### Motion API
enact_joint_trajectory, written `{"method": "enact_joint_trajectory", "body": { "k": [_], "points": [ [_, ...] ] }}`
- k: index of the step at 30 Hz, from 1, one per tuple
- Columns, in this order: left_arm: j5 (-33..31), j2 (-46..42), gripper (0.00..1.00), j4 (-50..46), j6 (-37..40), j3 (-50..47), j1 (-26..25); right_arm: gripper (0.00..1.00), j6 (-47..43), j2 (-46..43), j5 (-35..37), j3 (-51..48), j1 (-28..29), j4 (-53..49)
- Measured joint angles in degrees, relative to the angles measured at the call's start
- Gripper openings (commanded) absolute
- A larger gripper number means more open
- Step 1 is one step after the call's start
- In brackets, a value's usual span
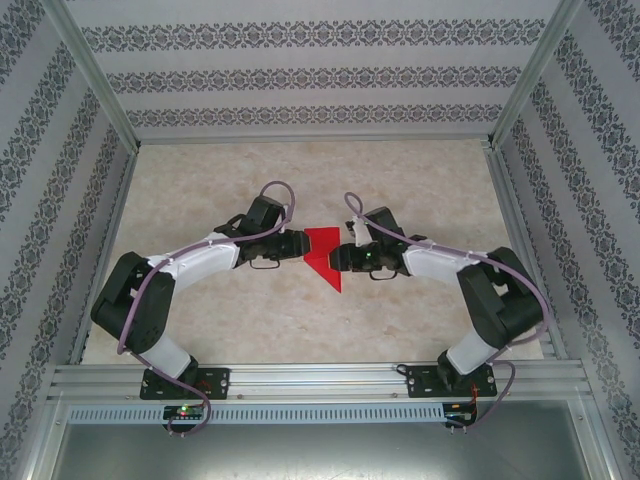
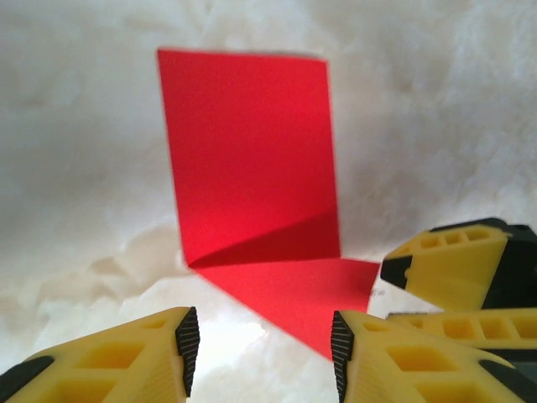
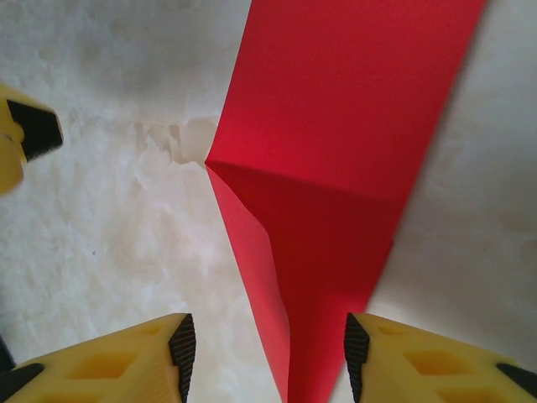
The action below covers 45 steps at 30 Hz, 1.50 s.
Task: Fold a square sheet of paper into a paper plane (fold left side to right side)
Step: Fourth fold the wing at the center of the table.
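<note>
Yellow jaws flanking the square sheet of paper (image 1: 325,250)
Parted, gripping nothing: left jaws, right jaws; creased sheet between them, long axis near-to-far, both arms equally close.

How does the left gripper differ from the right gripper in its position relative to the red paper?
The left gripper meets the red paper from its left edge, the right gripper from its right. Between the left jaws lies mostly bare table; between the right jaws runs a strip of paper. Both stand open, gripping nothing.
</note>
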Motion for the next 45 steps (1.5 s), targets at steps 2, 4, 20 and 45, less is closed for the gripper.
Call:
{"method": "enact_joint_trajectory", "body": {
  "k": [2,4,20,45],
  "points": [
    [0.0,0.0,0.50,-0.5,-0.9,-0.7,0.0,0.34,0.0,1.8,0.6,0.7,0.5,0.6],
    [0.3,0.0,0.50,-0.5,-2.1,-1.2,0.1,0.15,-0.2,2.7,1.4,0.9,1.0,0.7],
    [6.2,7.0,0.52,5.4,-7.7,-1.2,-0.3,0.00,-1.9,2.5,7.0,1.0,1.1,-1.4],
    [6.8,12.5,0.26,11.6,-12.2,3.2,-1.2,0.57,-3.5,-17.9,18.0,-3.9,5.0,-6.0]
  ]
}}
